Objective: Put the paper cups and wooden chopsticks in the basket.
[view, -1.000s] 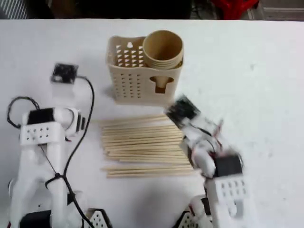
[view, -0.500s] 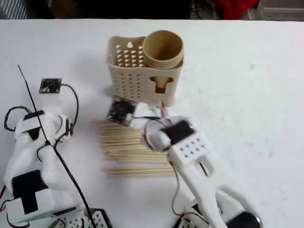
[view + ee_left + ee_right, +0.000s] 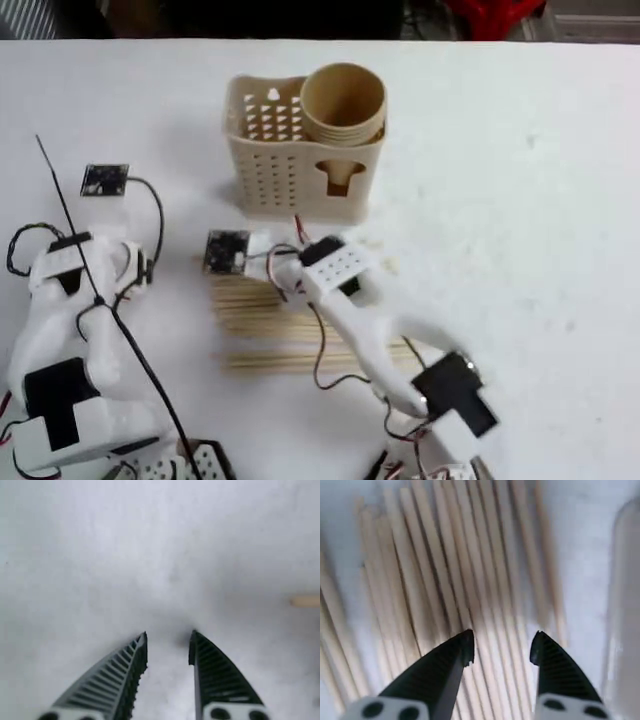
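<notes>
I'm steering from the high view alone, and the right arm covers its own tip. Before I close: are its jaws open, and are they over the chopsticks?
Observer: Yes. In the right wrist view the right gripper has its jaws open just above the chopsticks, with several sticks lying under the gap.
Operator: And the other arm? I can't make out its tip either.
Observer: In the left wrist view the left gripper has its jaws open over bare table, with nothing between them.
</notes>
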Motion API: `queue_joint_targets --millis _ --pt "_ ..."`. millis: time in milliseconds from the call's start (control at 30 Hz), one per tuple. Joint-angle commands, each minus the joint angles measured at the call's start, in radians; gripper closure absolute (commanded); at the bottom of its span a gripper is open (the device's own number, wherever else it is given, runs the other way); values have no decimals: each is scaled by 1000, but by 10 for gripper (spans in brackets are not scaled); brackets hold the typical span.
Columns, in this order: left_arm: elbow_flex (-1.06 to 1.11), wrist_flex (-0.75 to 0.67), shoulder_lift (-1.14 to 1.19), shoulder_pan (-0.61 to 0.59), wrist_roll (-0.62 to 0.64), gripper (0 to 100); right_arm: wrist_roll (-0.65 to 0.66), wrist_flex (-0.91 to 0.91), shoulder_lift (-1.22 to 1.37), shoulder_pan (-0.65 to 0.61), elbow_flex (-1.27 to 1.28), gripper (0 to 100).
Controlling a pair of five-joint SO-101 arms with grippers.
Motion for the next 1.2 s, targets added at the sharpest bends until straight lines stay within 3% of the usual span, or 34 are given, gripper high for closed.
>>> queue_joint_targets --millis 0,233,633,1167 --pt "-28 5 2 -10 -3 849 12 -31 31 -1 -48 815" --pt "-9 -3 -4 -10 -11 849 -61 -65 36 -22 -48 932" --pt "-9 -3 -4 -8 -11 849 -227 58 -76 -13 -74 982" --pt "-9 -3 -4 -7 -11 849 -548 134 -633 24 -38 983"
